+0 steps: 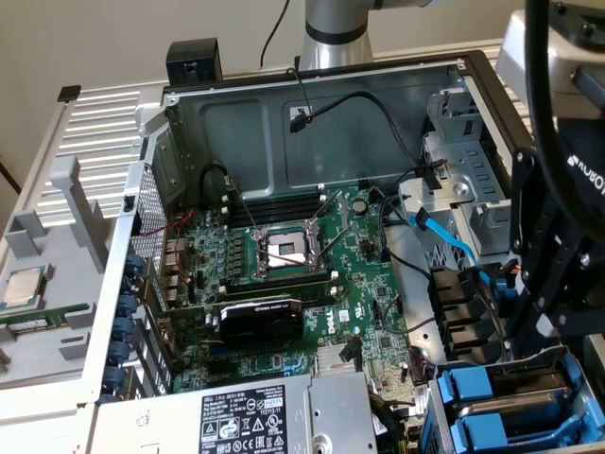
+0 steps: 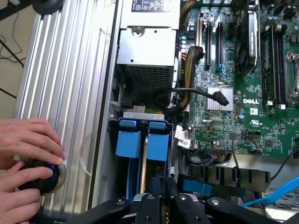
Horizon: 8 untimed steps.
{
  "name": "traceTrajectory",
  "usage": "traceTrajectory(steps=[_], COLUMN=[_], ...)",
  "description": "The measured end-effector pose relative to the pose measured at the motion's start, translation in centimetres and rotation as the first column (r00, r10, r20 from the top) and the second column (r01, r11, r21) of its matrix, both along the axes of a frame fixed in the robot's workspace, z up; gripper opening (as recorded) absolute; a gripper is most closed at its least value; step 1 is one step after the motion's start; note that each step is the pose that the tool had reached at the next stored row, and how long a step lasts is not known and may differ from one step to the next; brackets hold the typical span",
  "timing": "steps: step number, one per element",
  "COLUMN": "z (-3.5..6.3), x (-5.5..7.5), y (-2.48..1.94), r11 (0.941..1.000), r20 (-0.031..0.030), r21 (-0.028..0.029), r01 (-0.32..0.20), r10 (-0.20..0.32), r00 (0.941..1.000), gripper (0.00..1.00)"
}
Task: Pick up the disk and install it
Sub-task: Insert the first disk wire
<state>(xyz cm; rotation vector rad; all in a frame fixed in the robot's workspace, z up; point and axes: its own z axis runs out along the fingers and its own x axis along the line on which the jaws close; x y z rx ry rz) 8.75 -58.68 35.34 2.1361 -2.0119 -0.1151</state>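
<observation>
The disk (image 2: 157,146) is sitting blue end up in the drive cage (image 2: 112,140), beside a second blue carrier (image 2: 127,143). Its long axis is running straight away from the gripper (image 2: 158,189), which is hovering right over it. I cannot tell whether the gripper is holding it.

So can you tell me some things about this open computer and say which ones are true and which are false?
1. The motherboard is green. True.
2. The drive carriers are yellow. False: they are blue.
3. A person's hands touch a round blue-ringed knob. True.
4. The end effector hangs over the processor socket. False: it is right by the blue drive carriers.
</observation>
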Motion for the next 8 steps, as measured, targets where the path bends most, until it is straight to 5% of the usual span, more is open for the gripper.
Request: traceTrajectory(steps=[8], z=[-0.02], x=[0.31], y=[-0.25], r11=[0.9998], r20=[0.0000], r21=[0.0000], r01=[0.021], r10=[-0.021], r00=[0.9998], gripper=[0.17])
